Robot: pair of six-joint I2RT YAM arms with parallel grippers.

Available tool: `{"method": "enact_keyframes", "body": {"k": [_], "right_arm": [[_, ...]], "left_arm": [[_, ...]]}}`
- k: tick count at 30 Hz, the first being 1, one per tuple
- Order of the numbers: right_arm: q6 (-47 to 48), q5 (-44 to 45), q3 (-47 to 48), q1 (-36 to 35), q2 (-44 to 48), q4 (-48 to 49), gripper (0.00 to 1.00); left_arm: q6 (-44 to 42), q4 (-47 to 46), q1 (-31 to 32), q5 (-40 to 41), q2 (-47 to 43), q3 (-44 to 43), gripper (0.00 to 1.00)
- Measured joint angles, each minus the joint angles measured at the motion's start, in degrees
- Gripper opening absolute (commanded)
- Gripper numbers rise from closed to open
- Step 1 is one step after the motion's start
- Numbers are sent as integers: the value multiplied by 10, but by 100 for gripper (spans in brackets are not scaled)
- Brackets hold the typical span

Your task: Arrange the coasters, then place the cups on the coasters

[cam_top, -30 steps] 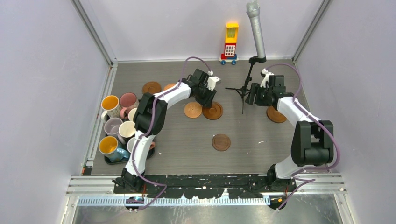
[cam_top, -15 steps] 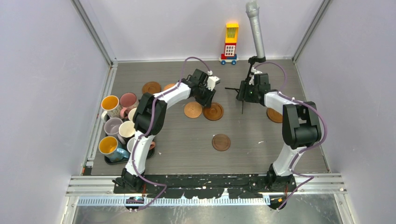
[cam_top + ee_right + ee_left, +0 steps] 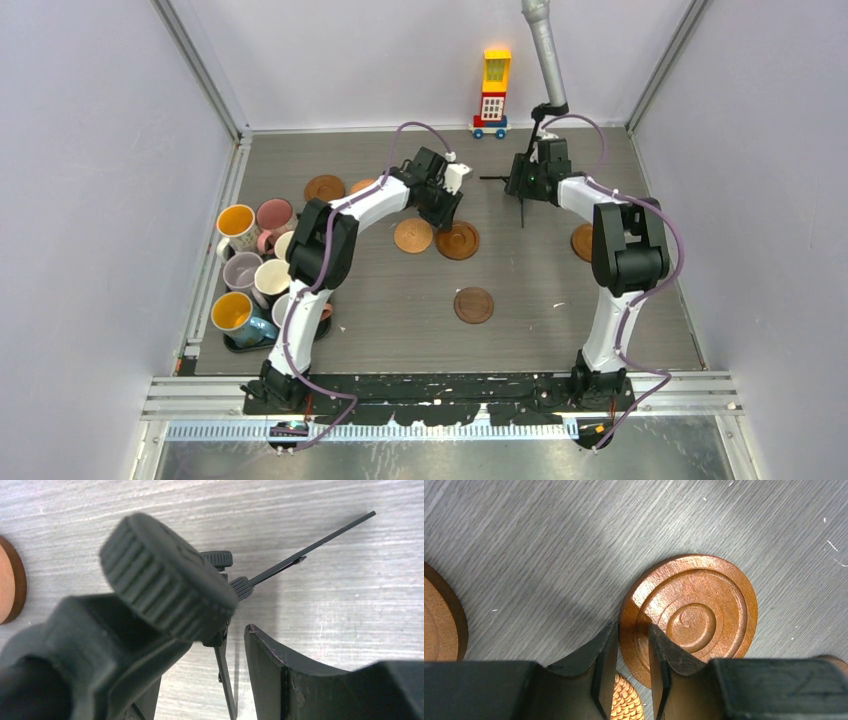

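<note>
My left claw is closing on the ringed coaster's rim; my right claw straddles the microphone stand; I cannot tell whether it grips.

The tabletop is lit evenly and softly from above, and only faint shadows are cast. A glossy sheen is seen on the coaster. The knob nearest the lens is blurred.

A black knob on a tripod sits beside an end effector finger.
</note>
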State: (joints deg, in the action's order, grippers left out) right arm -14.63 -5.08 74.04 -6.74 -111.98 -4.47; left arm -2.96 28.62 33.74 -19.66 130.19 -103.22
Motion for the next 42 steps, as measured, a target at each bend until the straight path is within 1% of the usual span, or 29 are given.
{"method": "enact_keyframes", "body": {"k": [12,17,20,22,27,33,36,37,38,40,42], "right_arm": [[-21,11,119,8,-85,-17,63],[-22,7,133,12,-94,-24,68],[-19,-10,124,17,-90,-23,75],[-17,-22,100,22,-76,-25,79],[-14,-53,27,44,0,-43,80],[50,-75,-11,66,130,-101,80],[90,-88,-22,64,181,-147,80],[99,-91,-28,64,190,-157,80],[109,-94,-35,63,200,-170,80],[132,-97,-54,58,215,-202,80],[150,-98,-64,51,217,-233,80]], "left_arm": [[2,21,0,-9,11,-21,29],[13,23,0,-10,15,-25,28],[17,24,2,-11,18,-30,27],[28,25,7,-12,26,-41,27],[54,26,29,-12,49,-77,26],[77,28,68,-10,86,-137,26],[91,29,88,-10,111,-176,33],[95,29,91,-10,118,-187,37],[98,30,95,-10,122,-195,43],[97,40,101,-10,124,-206,53],[93,59,102,-13,124,-219,61]]}}
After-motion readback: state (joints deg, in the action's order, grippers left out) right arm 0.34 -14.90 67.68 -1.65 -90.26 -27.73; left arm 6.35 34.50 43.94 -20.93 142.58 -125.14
